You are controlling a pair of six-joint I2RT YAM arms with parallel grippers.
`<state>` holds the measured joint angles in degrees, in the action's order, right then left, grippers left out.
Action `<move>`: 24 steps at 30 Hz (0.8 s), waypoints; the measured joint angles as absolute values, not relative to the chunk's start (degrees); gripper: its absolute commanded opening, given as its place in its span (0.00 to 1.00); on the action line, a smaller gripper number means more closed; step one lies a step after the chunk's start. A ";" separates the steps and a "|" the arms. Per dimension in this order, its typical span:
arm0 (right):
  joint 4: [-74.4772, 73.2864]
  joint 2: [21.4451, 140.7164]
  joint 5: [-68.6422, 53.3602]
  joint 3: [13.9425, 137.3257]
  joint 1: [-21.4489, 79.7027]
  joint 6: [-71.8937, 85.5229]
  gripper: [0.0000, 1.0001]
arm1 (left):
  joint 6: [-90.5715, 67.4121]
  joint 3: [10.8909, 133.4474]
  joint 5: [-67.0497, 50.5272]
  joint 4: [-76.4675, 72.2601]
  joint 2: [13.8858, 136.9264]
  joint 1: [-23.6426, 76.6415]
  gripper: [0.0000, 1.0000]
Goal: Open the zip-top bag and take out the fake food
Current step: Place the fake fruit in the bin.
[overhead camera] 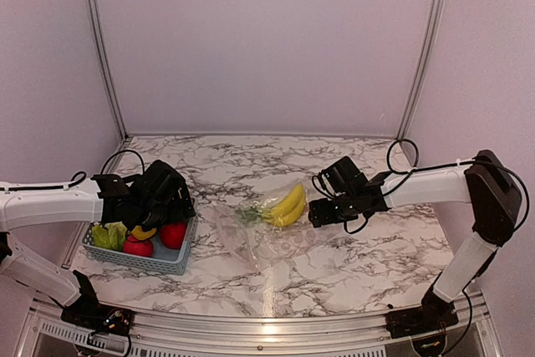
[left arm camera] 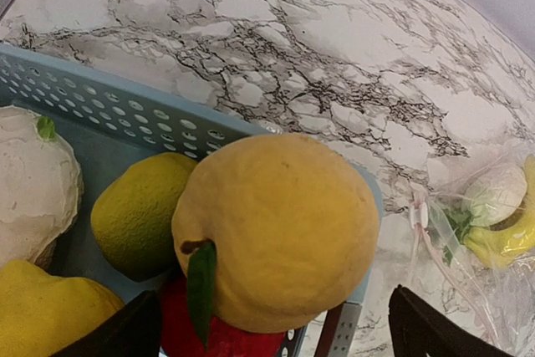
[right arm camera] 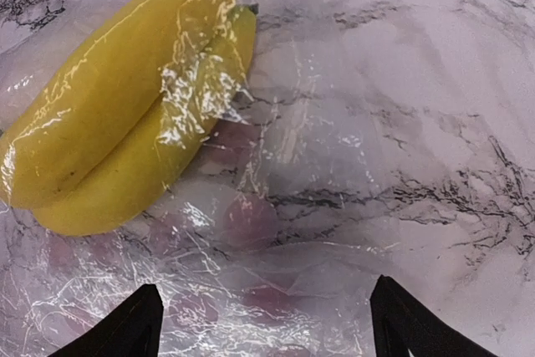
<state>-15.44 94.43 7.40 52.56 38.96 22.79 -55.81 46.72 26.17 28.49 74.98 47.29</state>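
The left gripper [overhead camera: 171,209] hangs over the blue basket [overhead camera: 134,261], jaws wide, with a round yellow-orange fruit [left arm camera: 276,232] on the pile just under them. It should rise straight up first, so it does not bump the basket's wall. Right of the basket lies the zip-top bag [overhead camera: 259,248], flat on the marble table [overhead camera: 251,156], with the toy bananas [overhead camera: 287,205] inside. Farther right of the basket, the right gripper [overhead camera: 318,213] hovers over the bag, jaws wide and empty. It should pinch the bananas, not the thin plastic. Behind the basket there is lots of bare table.
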 measured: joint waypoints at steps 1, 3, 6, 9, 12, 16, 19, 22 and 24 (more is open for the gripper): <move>-15.57 94.37 7.40 52.56 38.96 22.70 0.84 | -55.66 46.76 26.11 28.49 74.98 47.29 0.99; -15.84 94.13 7.42 52.56 38.96 22.55 0.84 | -55.16 46.81 25.98 28.38 74.98 47.29 0.99; -16.36 93.58 7.49 52.60 38.96 22.44 0.84 | -54.63 46.94 25.76 28.32 74.98 47.29 0.99; -16.93 93.23 7.68 52.73 38.96 22.37 0.84 | -53.78 47.31 25.19 28.16 74.96 47.22 0.99; -17.74 92.99 7.88 53.23 38.96 22.24 0.84 | -52.73 47.94 23.97 27.73 74.91 47.13 0.99; -18.06 92.71 8.05 54.08 38.96 22.20 0.84 | -51.16 48.86 22.31 26.76 74.59 47.16 0.99; -18.24 92.60 8.08 54.57 38.96 22.15 0.84 | -50.13 49.15 21.17 26.37 74.26 47.44 0.99; -18.72 92.33 8.12 54.68 38.96 22.04 0.84 | -49.41 49.23 20.36 26.20 74.13 47.94 0.99; -19.49 92.27 8.14 55.20 38.96 22.02 0.84 | -48.95 49.25 19.73 25.80 74.11 48.64 0.99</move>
